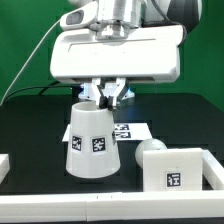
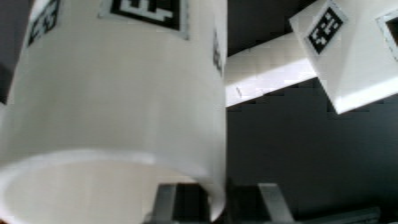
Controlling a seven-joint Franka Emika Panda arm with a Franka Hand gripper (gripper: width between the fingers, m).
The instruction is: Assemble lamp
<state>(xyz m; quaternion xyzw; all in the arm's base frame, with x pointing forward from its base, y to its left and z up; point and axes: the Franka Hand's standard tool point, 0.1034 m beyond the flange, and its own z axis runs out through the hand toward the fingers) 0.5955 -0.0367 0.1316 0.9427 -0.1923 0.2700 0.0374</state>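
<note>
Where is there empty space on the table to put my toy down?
Bare black table lies on the exterior view's left of the shade, and in front of it. The exterior view's right is crowded: the base and bulb sit close together, and the gripper hangs over the shade.

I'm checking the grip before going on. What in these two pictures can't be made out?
- Tool grip: wrist view, the fingers are cut off by the edge.
- Bulb: mostly hidden behind the base.
- Shade rim: blurred in the wrist view.

Shade (image 1: pixel 92 142) stands at the exterior view's left of base (image 1: pixel 178 165)
</note>
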